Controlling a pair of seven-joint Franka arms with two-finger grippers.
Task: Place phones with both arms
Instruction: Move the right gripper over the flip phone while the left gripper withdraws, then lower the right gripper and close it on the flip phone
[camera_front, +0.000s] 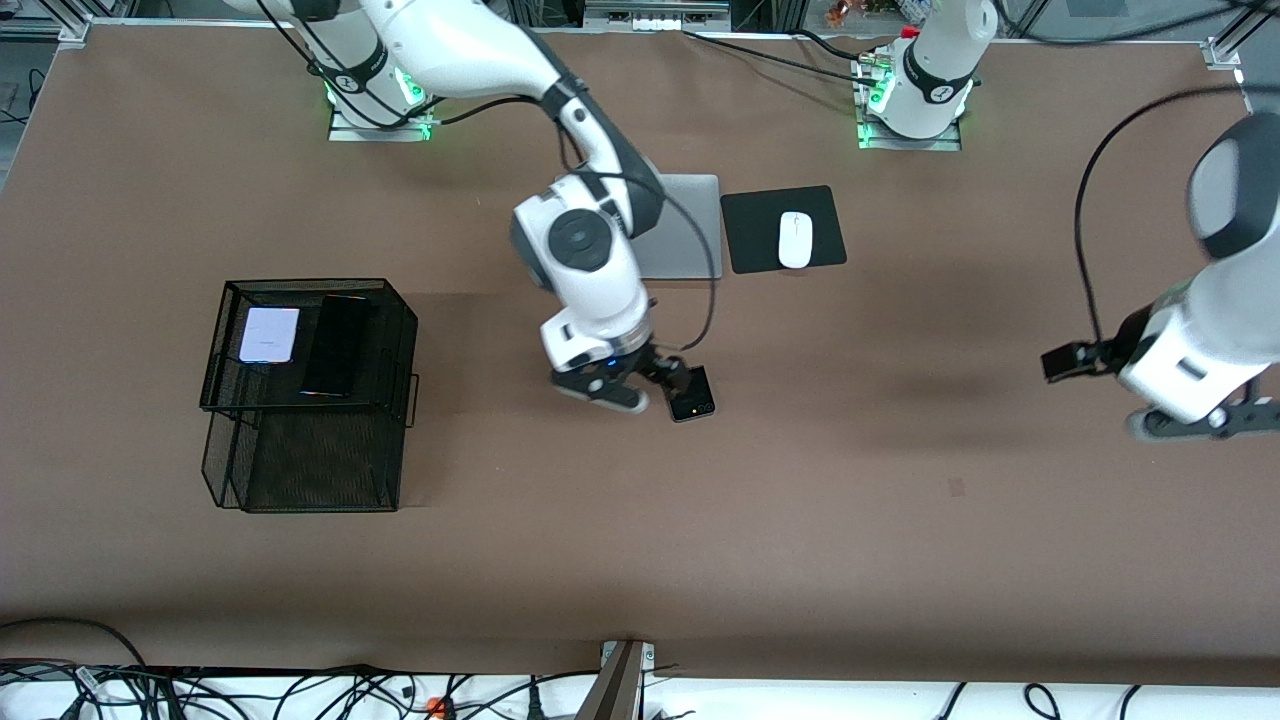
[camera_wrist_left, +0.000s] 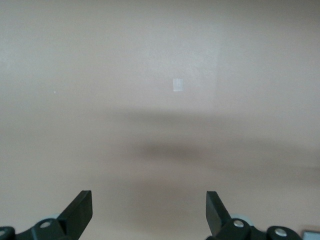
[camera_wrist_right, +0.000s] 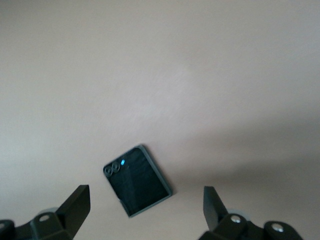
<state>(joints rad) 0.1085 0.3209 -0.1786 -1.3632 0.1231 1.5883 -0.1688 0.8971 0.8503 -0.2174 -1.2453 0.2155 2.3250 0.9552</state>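
on wire basket: two phones; third phone on table under right gripper, fingers released; left gripper fingers released.

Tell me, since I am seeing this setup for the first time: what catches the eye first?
The right gripper hangs with open jaws just over the small black phone lying mid-table. Toward the right arm's end stands a black wire basket, with the white-lavender phone and the long black phone on its top tier. The left gripper waits open over bare table.
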